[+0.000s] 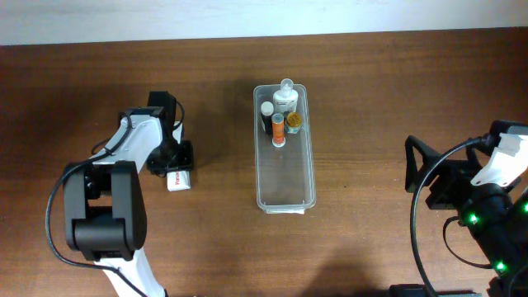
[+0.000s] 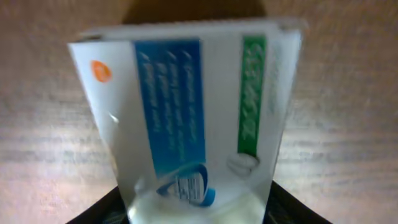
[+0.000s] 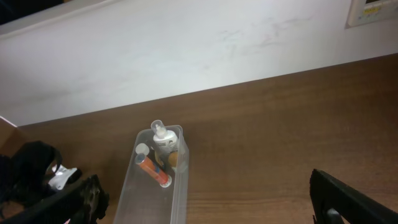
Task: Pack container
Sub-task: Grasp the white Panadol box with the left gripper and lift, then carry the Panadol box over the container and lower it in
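The clear plastic container [image 1: 285,177] stands at the table's middle, long side running front to back. Its far end holds a white bottle [image 1: 285,99], a small white-capped vial [image 1: 266,109], an orange tube [image 1: 279,129] and an amber jar [image 1: 294,122]. The container also shows in the right wrist view [image 3: 146,196]. My left gripper [image 1: 175,165] is left of the container, low over the table, with its fingers tight against both sides of a white box [image 2: 186,118] with blue and green print. The box end shows in the overhead view [image 1: 179,181]. My right gripper [image 3: 211,208] is open and empty at the right.
The brown wooden table ends at a white wall [image 3: 186,56] at the back. The right arm's cables [image 1: 429,223] loop over the table's right front corner.
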{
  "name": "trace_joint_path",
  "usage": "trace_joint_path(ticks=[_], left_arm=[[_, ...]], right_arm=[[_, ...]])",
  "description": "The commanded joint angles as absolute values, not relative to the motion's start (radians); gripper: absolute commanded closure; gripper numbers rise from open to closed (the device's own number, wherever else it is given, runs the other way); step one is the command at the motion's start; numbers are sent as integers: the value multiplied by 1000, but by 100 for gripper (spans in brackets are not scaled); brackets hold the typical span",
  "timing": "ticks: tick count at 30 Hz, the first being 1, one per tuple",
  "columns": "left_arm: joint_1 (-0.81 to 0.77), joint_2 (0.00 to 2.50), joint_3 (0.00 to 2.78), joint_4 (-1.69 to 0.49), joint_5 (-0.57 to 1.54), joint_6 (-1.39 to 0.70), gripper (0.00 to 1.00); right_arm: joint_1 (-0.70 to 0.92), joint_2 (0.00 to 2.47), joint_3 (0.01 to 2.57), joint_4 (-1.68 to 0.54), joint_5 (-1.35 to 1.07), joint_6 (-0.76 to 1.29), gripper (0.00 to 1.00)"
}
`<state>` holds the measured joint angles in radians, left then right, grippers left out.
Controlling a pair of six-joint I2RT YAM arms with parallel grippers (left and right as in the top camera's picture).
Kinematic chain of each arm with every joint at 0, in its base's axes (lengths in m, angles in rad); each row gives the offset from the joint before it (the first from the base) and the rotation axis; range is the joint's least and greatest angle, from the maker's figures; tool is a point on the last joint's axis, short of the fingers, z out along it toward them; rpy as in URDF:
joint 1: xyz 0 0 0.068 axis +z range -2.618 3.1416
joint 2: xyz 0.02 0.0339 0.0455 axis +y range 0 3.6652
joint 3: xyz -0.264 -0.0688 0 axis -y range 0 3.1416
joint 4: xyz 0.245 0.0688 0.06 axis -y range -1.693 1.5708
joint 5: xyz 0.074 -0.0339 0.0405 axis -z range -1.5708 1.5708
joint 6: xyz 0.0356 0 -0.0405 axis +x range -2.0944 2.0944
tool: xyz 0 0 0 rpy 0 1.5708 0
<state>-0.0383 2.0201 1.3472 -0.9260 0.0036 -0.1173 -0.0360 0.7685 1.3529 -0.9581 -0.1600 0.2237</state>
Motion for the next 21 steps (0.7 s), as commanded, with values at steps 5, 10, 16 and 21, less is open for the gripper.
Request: trace_joint_path(ticks=[5, 10, 16, 21], left_arm=[[-70, 1981, 1527, -1057, 15, -115, 56], [-145, 1921, 1639, -1148, 15, -116, 56], [-345, 1831, 1768, -1236, 15, -120, 55], [-492, 1761, 1796, -1248, 15, -184, 54]], right_arm=[[-41, 768, 1360, -955, -169, 214, 2], [-41, 768, 1360, -955, -169, 214, 1], [-41, 768, 1360, -955, -169, 214, 2], [-41, 768, 1360, -955, -169, 214, 2]])
